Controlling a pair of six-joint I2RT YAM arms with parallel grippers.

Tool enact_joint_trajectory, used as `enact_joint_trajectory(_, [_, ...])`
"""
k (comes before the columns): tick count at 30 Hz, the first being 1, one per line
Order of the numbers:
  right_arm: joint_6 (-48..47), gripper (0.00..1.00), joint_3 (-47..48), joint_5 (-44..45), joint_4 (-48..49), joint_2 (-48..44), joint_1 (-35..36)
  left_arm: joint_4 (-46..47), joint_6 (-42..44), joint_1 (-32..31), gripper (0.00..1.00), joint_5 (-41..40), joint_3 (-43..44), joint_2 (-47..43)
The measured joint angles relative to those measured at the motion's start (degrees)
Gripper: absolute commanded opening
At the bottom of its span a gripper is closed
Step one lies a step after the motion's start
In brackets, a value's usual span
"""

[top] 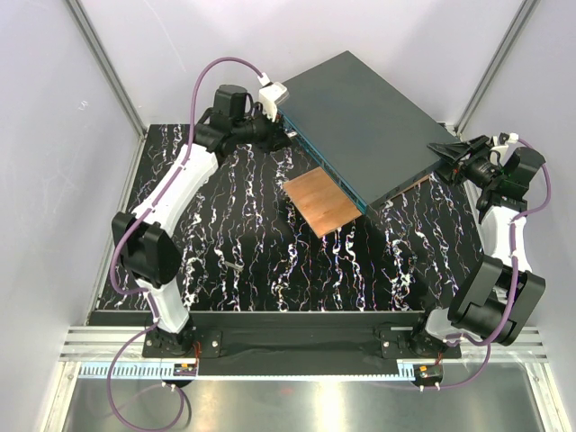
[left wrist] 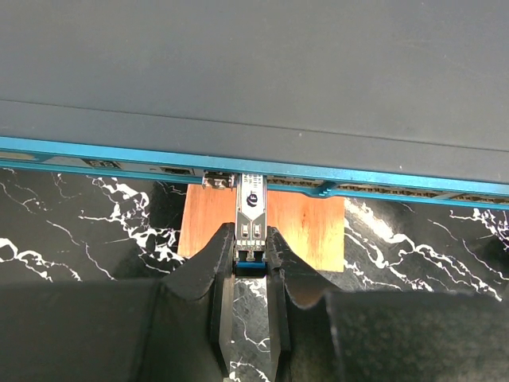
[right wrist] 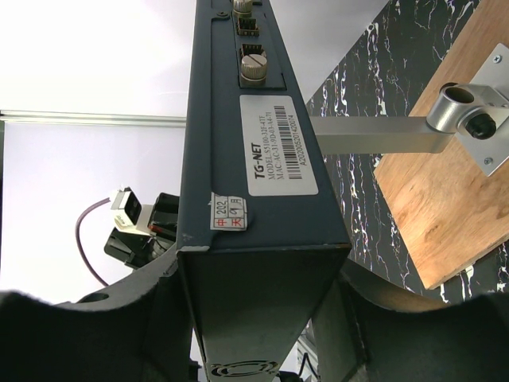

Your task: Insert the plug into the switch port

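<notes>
Silver plug (left wrist: 251, 208), pinched in my left gripper (left wrist: 251, 243), lies lengthwise straight ahead, nose at the switch port (left wrist: 238, 179) on the teal face (left wrist: 95, 147); my right gripper (right wrist: 254, 318) clamps the box (right wrist: 215, 119).

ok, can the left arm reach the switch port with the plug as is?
Probably yes: the plug in the left fingers sits at the teal port face of the switch, nothing between.

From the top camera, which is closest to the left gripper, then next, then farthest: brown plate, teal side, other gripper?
1. Teal port face, right in front of the left gripper holding the plug.
2. Copper-brown plate, lower down, tucked under that face.
3. Right gripper, gripping the dark-grey box's far right corner.
</notes>
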Motion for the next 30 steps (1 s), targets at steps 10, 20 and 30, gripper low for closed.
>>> enact_joint_trajectory(10, [0.15, 0.0, 0.02, -0.02, 0.09, 0.09, 0.04, 3.52, -2.12, -0.15, 0.02, 2.21, 0.0, 2.16])
enact_joint_trajectory(20, [0.35, 0.0, 0.02, -0.09, 0.39, 0.26, 0.04, 5.68, -3.58, -0.46, 0.31, 2.75, -0.07, 2.97])
enact_joint_trajectory(30, [0.13, 0.0, 0.87, -0.7, -0.24, 0.96, 0.04, 3.54, -0.44, 2.84, 0.37, 2.36, -8.98, -1.73])
